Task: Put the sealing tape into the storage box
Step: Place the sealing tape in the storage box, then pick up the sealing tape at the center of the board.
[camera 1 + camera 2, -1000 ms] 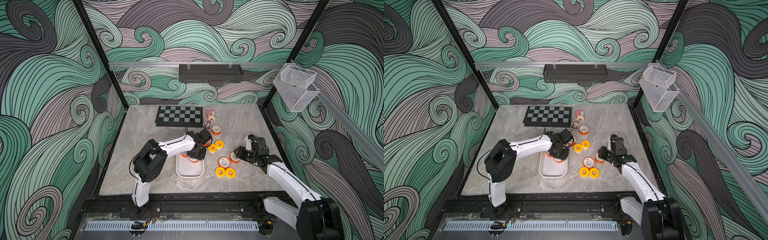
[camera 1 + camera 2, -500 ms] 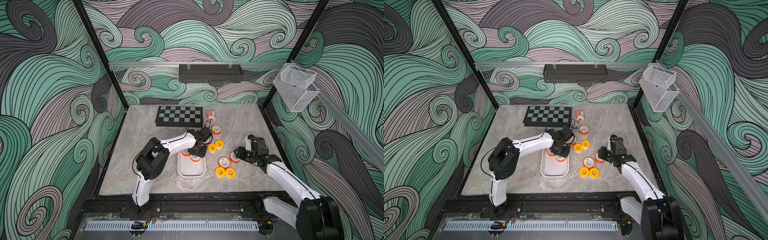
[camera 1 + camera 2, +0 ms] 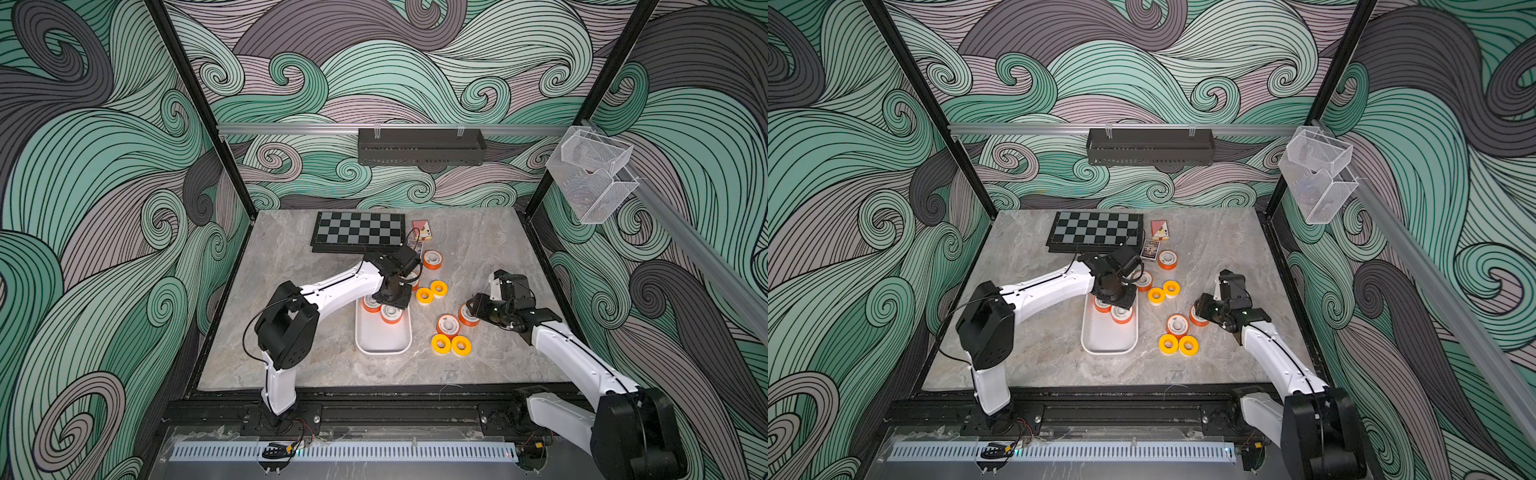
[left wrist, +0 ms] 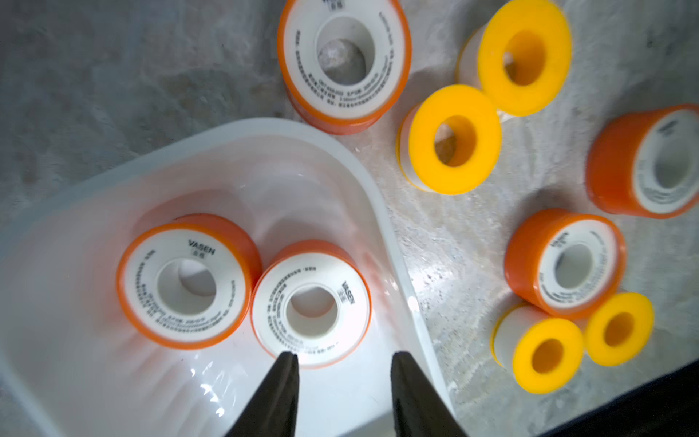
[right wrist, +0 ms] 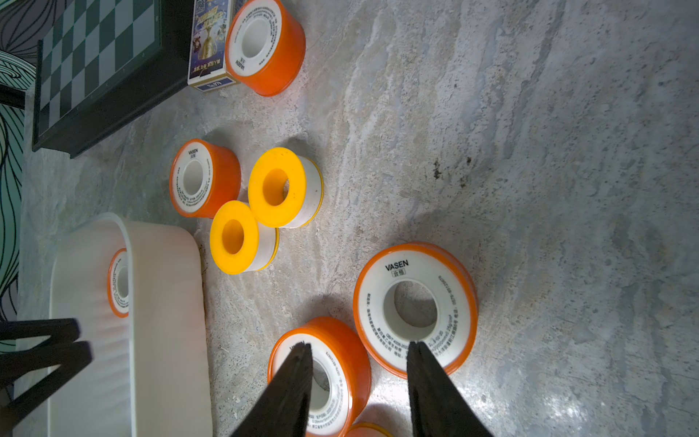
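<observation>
left jaws spread, empty, over storage box [image 3: 383, 338] just below frame centre | right jaws spread, empty, above two adjacent orange spools [image 5: 454, 295] right of box | sealing tape: two boxed spools [image 4: 143, 287], eight loose on table [image 3: 498, 249] | risk: clamping both spools or knocking one rolling

We saw a flat, black-framed chessboard with grey and dark squares [image 3: 358, 231] at the back of the grey marbled counter [image 3: 490, 245]. Just beside it lay a red card pack [image 3: 1159, 229] and a blue printed card pack [image 3: 1150, 250]. A long black perforated shelf [image 3: 419, 146] hung on the back rail, and two clear mesh baskets [image 3: 590, 172] on the side rail.
</observation>
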Tool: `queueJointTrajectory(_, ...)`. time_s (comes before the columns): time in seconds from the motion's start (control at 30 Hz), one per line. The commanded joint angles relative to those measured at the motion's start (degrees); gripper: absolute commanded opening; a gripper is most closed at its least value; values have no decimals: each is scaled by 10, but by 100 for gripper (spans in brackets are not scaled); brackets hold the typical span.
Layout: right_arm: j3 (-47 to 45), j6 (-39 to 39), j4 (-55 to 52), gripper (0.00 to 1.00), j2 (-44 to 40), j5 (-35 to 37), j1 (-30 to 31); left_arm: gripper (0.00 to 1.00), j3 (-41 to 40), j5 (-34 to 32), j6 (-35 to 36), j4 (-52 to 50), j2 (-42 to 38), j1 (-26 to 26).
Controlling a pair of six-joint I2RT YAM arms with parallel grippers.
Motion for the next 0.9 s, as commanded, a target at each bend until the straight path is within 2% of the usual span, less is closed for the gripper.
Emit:
queueJointTrajectory(0.0, 15, -9, -10, 46, 18, 2, -2, 44, -16, -9, -4, -42, -81, 1)
queueJointTrajectory(0.2, 55, -29, -58, 46, 55, 42, -2, 46, -90, -43, -11, -75, -240, 1)
queueJointTrajectory(0.4, 82, -41, -85, 47, 88, 90, -2, 50, -196, -49, -15, -39, -388, 3)
queueJointTrajectory(0.6, 112, -49, -112, 46, 148, 90, -2, 51, -227, -85, -16, -82, -459, 4)
queueJointTrajectory(0.87, 117, -46, -113, 48, 192, 81, 1, 51, -265, -99, -21, -94, -507, 4)
